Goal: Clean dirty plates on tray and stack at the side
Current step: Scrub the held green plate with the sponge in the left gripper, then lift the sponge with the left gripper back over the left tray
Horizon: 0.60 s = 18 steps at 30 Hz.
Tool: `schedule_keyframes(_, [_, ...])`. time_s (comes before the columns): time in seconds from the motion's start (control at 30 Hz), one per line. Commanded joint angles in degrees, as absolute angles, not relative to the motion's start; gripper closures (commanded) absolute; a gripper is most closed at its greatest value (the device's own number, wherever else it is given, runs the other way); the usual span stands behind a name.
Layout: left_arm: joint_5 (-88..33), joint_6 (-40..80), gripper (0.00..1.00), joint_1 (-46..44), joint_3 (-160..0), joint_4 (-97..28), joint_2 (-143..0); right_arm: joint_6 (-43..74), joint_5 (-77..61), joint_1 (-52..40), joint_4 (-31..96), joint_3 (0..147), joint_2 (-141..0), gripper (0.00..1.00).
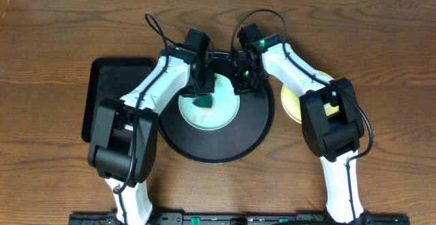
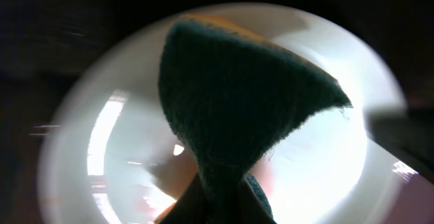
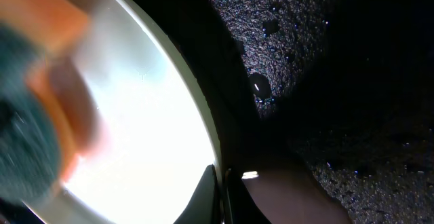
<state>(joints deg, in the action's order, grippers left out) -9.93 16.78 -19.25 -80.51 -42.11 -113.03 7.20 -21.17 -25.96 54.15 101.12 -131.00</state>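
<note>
- Here, 1 pale mint round plastic plate [image 1: 219, 118] lies on the large round black tray [image 1: 253, 135].
- The left tool [image 1: 203, 88] is clamped on a green-and-orange sponge [image 2: 237, 95] touching it.
- The right tool [image 1: 242, 86] pinches its rim.

A pale mint plate [image 1: 219, 113] is seen on the round black tray [image 1: 255, 133], faintly smeared with orange. A dark green sponge [image 2: 237, 108], edged in orange, is shown mid-frame. A pale yellow plate [image 1: 290, 104] is caught at right, and brown wood grain is spread across the table [image 1: 54, 34].
</note>
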Motion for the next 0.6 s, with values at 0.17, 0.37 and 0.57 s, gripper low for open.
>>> schedule_keyframes(0.17, [14.2, 20.5, 0.93, -18.6, -83.2, -45.1, -111.0, 7.7, -19.3, -25.5, 54.2, 100.8, -132.4, 0.99])
schedule_keyframes(0.37, [14.2, 20.5, 0.93, -16.3, -90.5, -53.5, -106.5, 7.7, -19.3, -25.5, 54.3, 100.8, -132.3, 0.99])
schedule_keyframes(0.57, [14.2, 20.5, 0.93, -12.1, -93.6, -57.2, -98.2, 8.3, -19.3, -25.5, 54.8, 100.9, -130.4, 0.99])
